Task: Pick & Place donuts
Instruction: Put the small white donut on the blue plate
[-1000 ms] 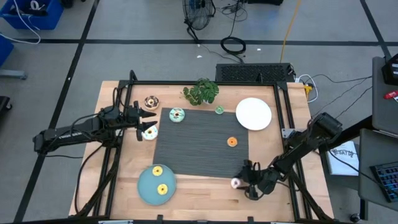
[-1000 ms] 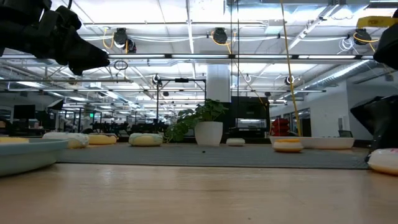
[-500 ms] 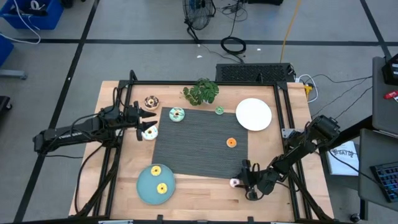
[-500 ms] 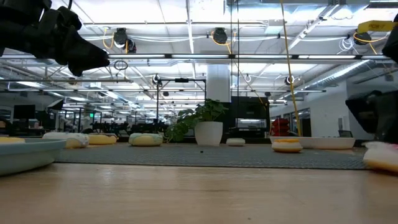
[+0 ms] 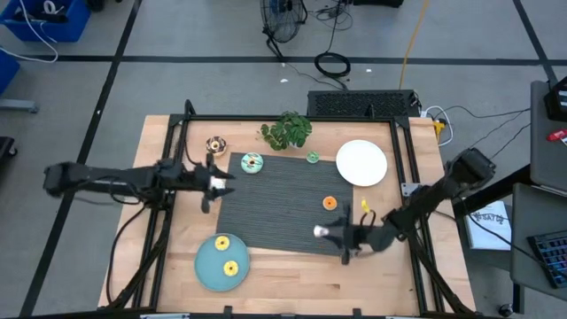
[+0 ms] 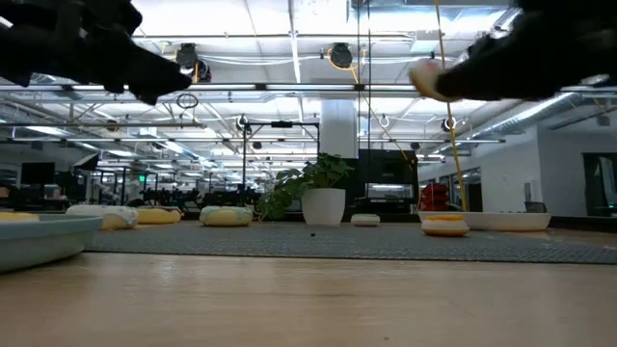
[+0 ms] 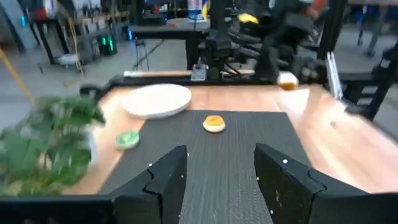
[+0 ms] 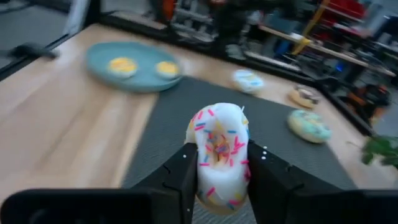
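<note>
The right end effector pinches a glossy white sprinkled donut above the ribbed dark mat, while the left end effector hangs empty, parted.

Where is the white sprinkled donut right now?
The white sprinkled donut is held between the right gripper's fingers, lifted above the grey mat's near right part, just nearer than the orange donut in the high view.

Mat lies mid-bench; plant behind it. One plate at mat's back right corner, another plate front left, carrying two donuts. Right claw over mat's front right, clamping a donut. Left claw over mat's left edge.
</note>
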You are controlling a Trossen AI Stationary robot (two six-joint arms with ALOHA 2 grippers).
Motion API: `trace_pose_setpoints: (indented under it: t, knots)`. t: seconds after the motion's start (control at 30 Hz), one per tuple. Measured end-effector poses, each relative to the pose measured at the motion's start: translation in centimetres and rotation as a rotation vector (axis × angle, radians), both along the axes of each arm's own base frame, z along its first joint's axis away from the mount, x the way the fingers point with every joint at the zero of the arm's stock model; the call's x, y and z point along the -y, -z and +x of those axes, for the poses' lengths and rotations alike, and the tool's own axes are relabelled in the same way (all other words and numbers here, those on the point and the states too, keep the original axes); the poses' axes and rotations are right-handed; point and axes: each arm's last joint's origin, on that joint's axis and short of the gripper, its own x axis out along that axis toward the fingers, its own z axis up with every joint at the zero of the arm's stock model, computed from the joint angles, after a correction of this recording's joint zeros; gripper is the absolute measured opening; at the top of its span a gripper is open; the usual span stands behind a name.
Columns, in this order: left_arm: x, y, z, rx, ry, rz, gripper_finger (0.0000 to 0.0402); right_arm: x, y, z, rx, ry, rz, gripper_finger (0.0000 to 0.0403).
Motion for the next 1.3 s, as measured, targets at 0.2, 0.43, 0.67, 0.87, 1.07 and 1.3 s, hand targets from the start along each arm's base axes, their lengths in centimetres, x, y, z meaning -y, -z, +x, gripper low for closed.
trace_pose_setpoints:
  t: [0.2, 0.43, 0.67, 0.87, 1.07, 1.3]
  knots:
    - [3.4, 0.9, 3.7, 0.026, 0.039, 0.212, 0.0189, 2.6, -0.6, 1.3, 0.011, 0.048, 0.024, 0.0115]
    - [7.4, 1.3, 10.6, -0.095, 0.028, 0.352, 0.0189, 3.7, -0.6, 1.9, 0.013, 0.075, 0.041, 0.0115]
    - [9.8, 2.0, 17.1, -0.132, 0.034, 0.496, 0.0189, 3.6, -0.6, 1.9, 0.006, 0.053, 0.043, 0.0114]
    - [10.8, 1.8, 20.2, -0.115, 0.034, 0.542, 0.0189, 3.5, -0.5, 1.8, 0.004, 0.05, 0.04, 0.0112]
    - [9.9, 1.9, 22.0, -0.143, -0.002, 0.534, 0.0189, 3.5, -0.5, 1.8, 0.004, 0.049, 0.04, 0.0112]
    - [8.6, 2.3, 22.7, -0.161, -0.017, 0.507, 0.0189, 3.5, -0.5, 1.8, 0.005, 0.049, 0.04, 0.0113]
